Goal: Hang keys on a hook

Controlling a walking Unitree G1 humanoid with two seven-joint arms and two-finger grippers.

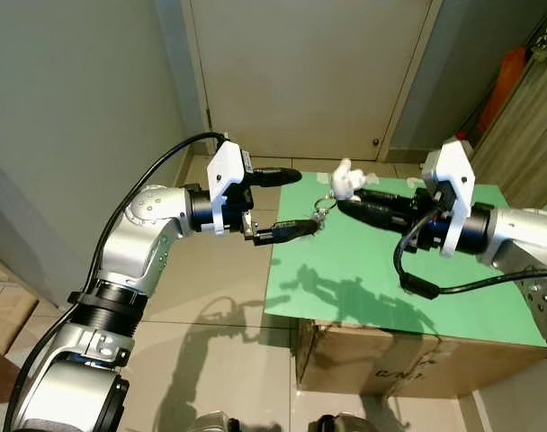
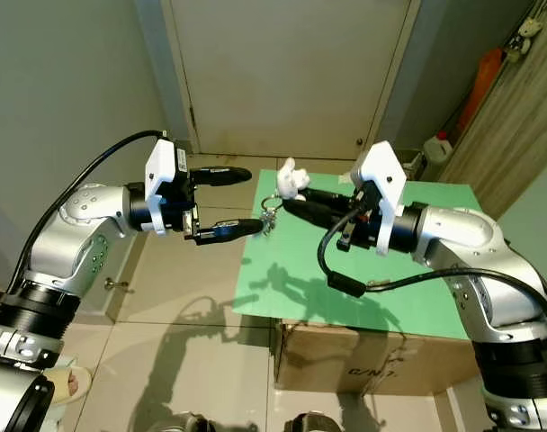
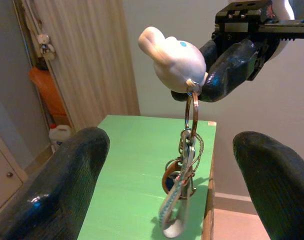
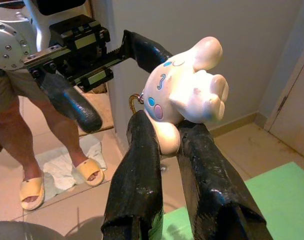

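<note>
We see both arms raised and bent inward over the near-left corner of the green table (image 1: 453,297), grippers pointing at each other.

The right gripper (image 1: 347,187) reaches leftward, its fingers (image 4: 142,165) pinching the white charm (image 4: 184,100) at its base. The keys (image 3: 184,185) dangle from the charm's ring (image 3: 192,112), hanging above the table's left edge.

The left gripper (image 1: 287,202) extends rightward from a bent elbow, forearm level. Its fingers (image 3: 67,185) are spread wide, one above and one below, their tips on either side of the hanging keys without touching them.

In the right wrist view, a person's legs (image 4: 22,130) in sandals stand on the floor beyond the left gripper.
</note>
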